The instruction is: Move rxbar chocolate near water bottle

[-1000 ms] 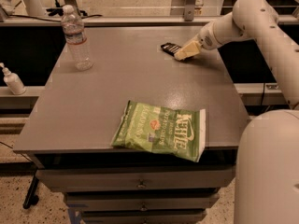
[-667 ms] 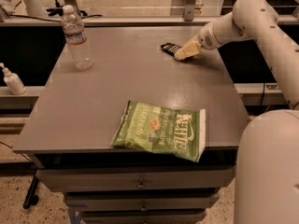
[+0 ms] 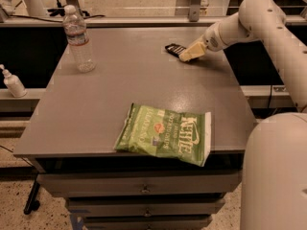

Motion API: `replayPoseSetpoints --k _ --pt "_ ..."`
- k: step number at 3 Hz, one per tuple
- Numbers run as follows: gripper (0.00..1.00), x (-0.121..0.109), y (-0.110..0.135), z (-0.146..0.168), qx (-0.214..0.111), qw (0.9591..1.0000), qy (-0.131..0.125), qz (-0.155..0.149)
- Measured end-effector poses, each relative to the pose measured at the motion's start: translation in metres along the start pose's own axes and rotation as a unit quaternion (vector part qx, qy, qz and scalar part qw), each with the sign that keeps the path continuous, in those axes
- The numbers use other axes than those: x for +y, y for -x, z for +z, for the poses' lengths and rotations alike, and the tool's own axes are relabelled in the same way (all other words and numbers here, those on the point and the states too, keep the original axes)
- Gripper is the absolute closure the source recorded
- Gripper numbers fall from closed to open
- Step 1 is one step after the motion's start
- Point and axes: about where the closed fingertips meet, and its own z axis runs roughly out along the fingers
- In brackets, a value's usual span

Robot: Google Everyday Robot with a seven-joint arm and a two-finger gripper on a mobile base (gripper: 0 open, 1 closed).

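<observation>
The rxbar chocolate [image 3: 174,49] is a small flat black bar with pale lettering, lying at the far right of the grey table [image 3: 134,85]. My gripper [image 3: 188,55] is low over the table at the bar's right end, its pale fingers [image 3: 191,52] covering that end. The water bottle [image 3: 78,39] stands upright at the far left corner, clear and ribbed with a white cap, well apart from the bar.
A large green chip bag [image 3: 165,134] lies near the table's front edge. A small white pump bottle [image 3: 13,82] stands on a lower shelf to the left. My white arm [image 3: 259,18] reaches in from the right. Drawers sit below the tabletop.
</observation>
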Motion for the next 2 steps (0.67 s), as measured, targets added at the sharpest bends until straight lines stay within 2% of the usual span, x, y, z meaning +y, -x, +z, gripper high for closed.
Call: replayPoseSetpoints --k 1,2 --pt "1.00 0.000 0.000 0.000 0.000 1.0000 0.000 0.000" --pt "1.00 0.001 0.042 -0.040 -0.036 0.9989 -0.022 -0.023"
